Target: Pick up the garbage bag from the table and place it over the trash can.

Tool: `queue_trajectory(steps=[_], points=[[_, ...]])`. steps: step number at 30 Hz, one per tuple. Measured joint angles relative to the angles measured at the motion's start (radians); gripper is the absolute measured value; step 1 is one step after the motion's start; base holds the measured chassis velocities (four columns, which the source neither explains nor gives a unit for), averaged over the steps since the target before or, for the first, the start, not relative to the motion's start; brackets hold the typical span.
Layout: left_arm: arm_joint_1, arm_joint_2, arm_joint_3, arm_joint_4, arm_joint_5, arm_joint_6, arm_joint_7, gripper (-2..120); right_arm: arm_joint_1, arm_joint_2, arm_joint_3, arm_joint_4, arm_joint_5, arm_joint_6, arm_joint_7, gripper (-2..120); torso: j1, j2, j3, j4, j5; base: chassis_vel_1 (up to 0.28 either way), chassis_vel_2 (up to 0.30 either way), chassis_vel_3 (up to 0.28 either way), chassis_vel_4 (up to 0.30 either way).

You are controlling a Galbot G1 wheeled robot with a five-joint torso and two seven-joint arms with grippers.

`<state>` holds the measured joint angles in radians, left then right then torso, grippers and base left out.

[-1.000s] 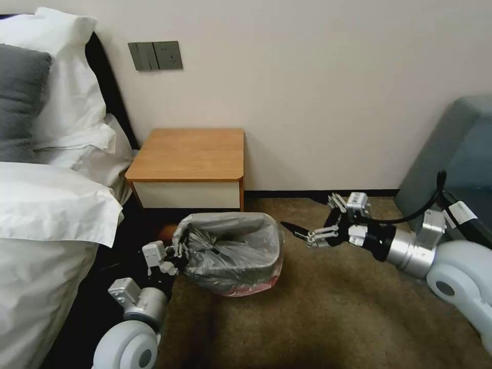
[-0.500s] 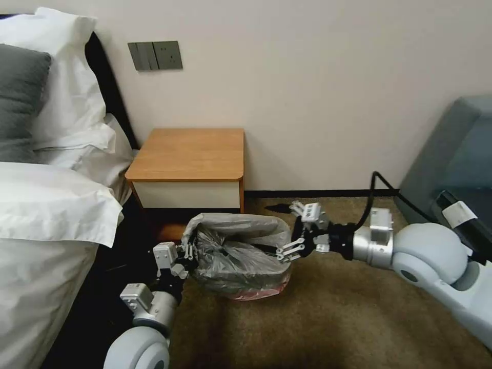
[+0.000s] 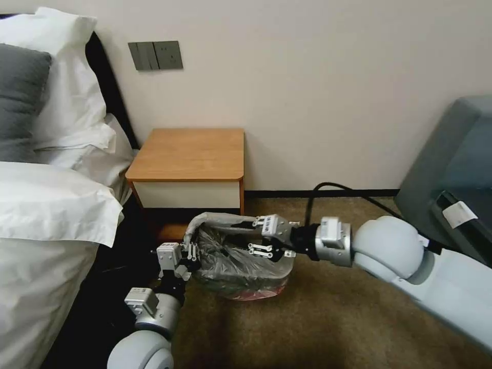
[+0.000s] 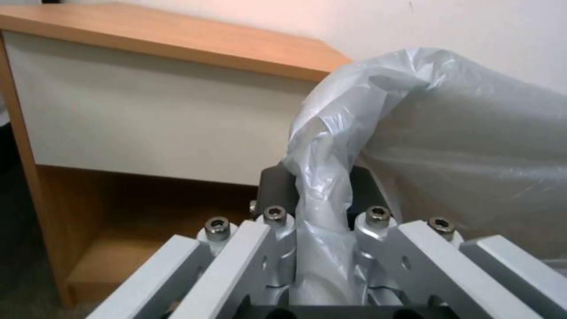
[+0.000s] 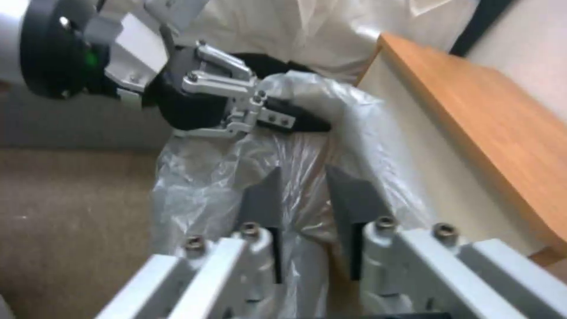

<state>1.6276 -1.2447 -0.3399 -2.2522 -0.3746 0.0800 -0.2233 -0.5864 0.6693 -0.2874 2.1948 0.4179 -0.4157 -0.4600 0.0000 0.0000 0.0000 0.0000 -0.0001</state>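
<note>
The grey translucent garbage bag is draped over the trash can, which stands on the carpet in front of the table and shows only as a shape under the plastic. My left gripper is shut on a bunched strip of the bag at the rim on the bed side. My right gripper reaches in over the opening from the other side. Its fingers stand a little apart, open, with a fold of the bag between them. The left gripper faces it across the rim.
The bed with white bedding is close on the left. A grey piece of furniture stands at the right by the wall. A black cable arcs behind my right wrist. Open carpet lies in front of the bin.
My right arm has swept left, from beside the bin to over its opening, and its fingers have narrowed. My left gripper and the bag's edge shifted slightly right.
</note>
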Motion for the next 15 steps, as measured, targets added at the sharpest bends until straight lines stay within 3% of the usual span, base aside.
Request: queue_trajectory(steps=[4,15], points=[[0.001,-0.009,0.007,0.0,0.029,0.0,0.0,7,0.02,0.02,-0.038,-0.015,-0.034,-0.027,0.009,2,0.0,0.0,0.0,0.0,0.0,0.0,0.0,0.0,0.0],[0.009,-0.024,0.018,-0.008,0.11,-0.01,0.018,7,0.035,0.055,-0.108,-0.041,-0.126,-0.076,0.033,0,0.0,0.0,0.0,0.0,0.0001,0.0,0.0,0.0,0.0]])
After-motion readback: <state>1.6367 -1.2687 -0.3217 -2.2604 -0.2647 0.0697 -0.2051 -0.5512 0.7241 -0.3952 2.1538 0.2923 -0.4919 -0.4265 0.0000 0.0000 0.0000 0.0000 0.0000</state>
